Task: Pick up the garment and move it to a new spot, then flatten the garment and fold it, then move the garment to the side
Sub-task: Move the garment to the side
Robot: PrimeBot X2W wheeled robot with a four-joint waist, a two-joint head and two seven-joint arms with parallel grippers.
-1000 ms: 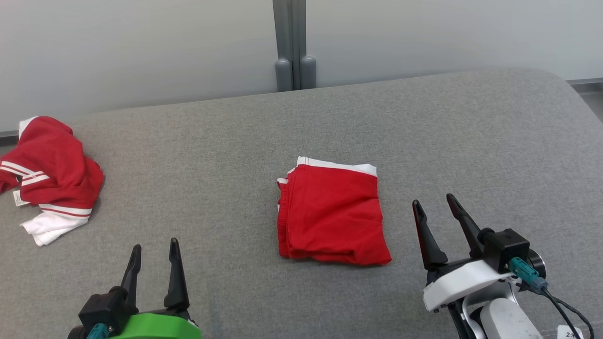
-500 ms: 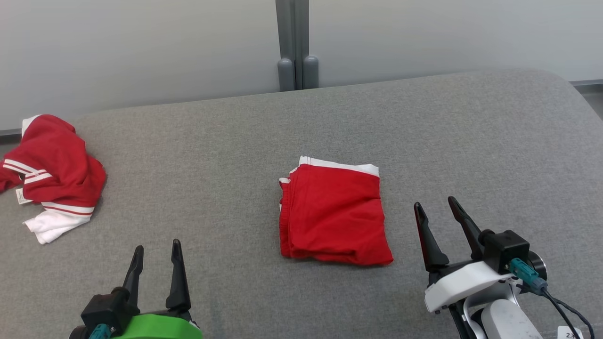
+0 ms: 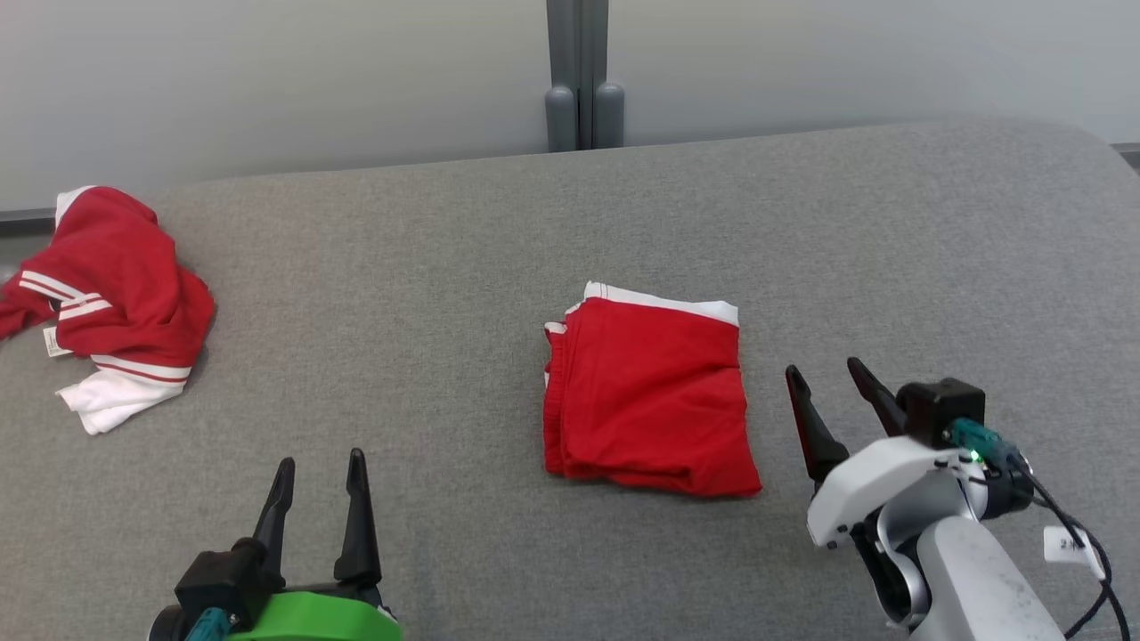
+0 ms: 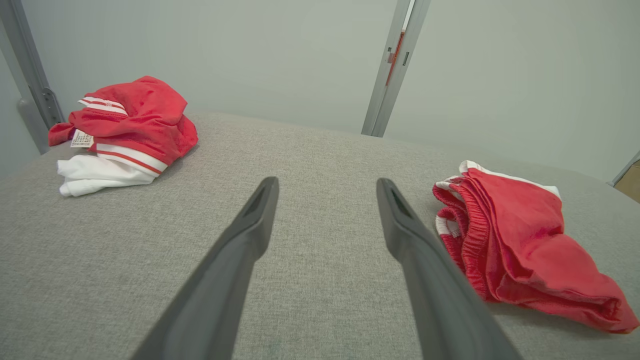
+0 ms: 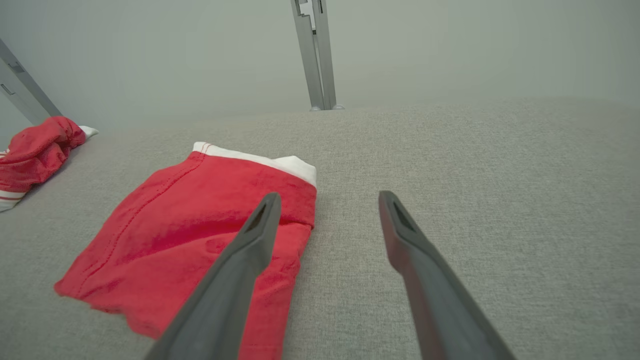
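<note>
Arms sat low in my head view. Left gripper [image 3: 321, 457] was at the bottom left, fingers pointing up the frame, jaws spread and holding nothing. Right gripper [image 3: 823, 365] was at the lower right, leaning a little toward the left, jaws likewise spread and empty.

The garment [image 3: 655, 396], folded into a red block with a white band along its top edge, lay flat at centre frame on the cushion [image 3: 401, 267]. The right gripper stood just beside the garment's right edge, with a strip of grey between them.

Bare grey ran all round the garment, widest toward the upper right. A crumpled red-and-white heap [image 3: 116, 294] sat at the far left edge, well apart. The cushion's back edge ran across the upper frame, below a post [image 3: 583, 80].
</note>
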